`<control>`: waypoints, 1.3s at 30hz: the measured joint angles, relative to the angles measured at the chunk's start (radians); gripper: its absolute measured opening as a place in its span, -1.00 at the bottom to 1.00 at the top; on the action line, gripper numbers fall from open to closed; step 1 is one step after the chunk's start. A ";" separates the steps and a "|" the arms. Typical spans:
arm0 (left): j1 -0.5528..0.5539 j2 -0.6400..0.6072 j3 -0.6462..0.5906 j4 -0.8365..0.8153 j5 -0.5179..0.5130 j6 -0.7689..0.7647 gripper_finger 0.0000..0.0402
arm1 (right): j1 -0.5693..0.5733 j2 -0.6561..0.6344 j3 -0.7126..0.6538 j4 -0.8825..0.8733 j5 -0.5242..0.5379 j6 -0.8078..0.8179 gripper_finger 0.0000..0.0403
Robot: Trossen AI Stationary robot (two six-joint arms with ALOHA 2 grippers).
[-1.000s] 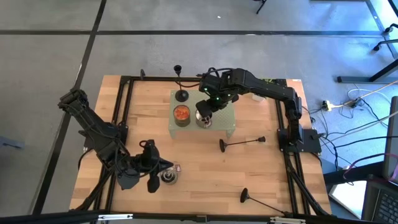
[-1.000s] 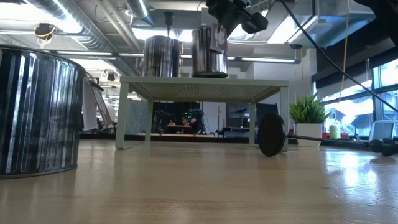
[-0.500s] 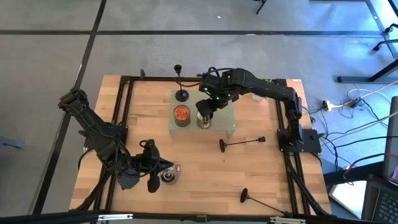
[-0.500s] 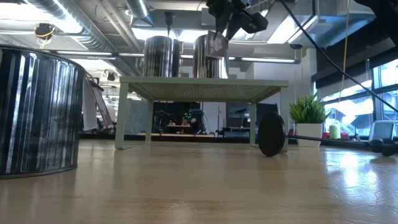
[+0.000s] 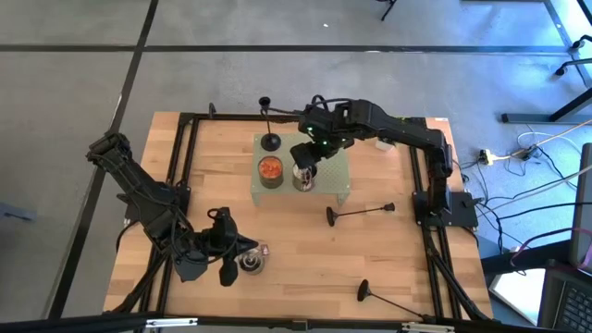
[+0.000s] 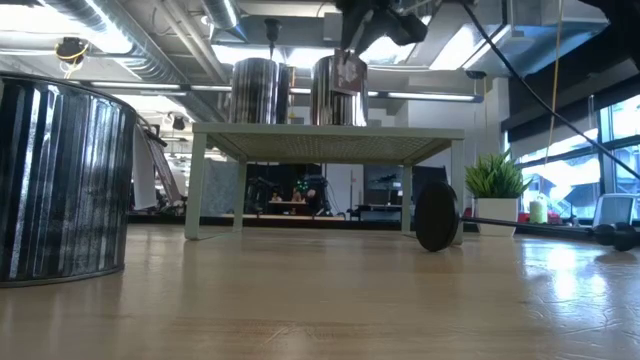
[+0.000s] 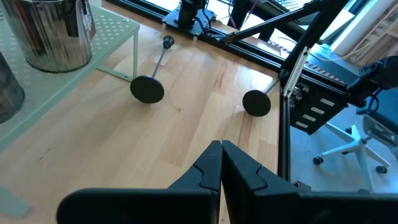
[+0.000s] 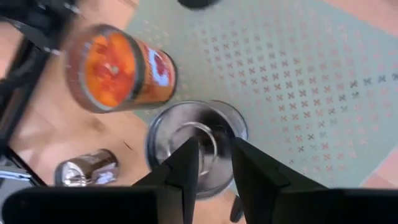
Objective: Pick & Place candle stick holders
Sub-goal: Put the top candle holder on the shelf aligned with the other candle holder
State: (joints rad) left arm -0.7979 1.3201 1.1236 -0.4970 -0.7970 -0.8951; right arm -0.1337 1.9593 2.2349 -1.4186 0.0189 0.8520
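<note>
Candle stick holders: one upright on green perforated stand, two lying on table at and; right gripper slightly parted, empty, above silver can; left gripper shut, idle near table's front.

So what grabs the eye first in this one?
The right gripper hangs open just above a silver can on the pale green perforated stand, beside an orange-topped can. One candle stick holder stands upright there; two others lie toppled on the wooden table.
</note>
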 joint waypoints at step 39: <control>-0.001 0.000 0.000 -0.002 0.035 0.027 -0.99 | 0.707 -0.033 0.000 0.036 0.310 0.695 -0.51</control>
State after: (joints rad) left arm -0.7986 1.3201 1.1236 -0.4988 -0.7615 -0.8680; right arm 0.5737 1.9262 2.2346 -1.3824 0.3290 1.5468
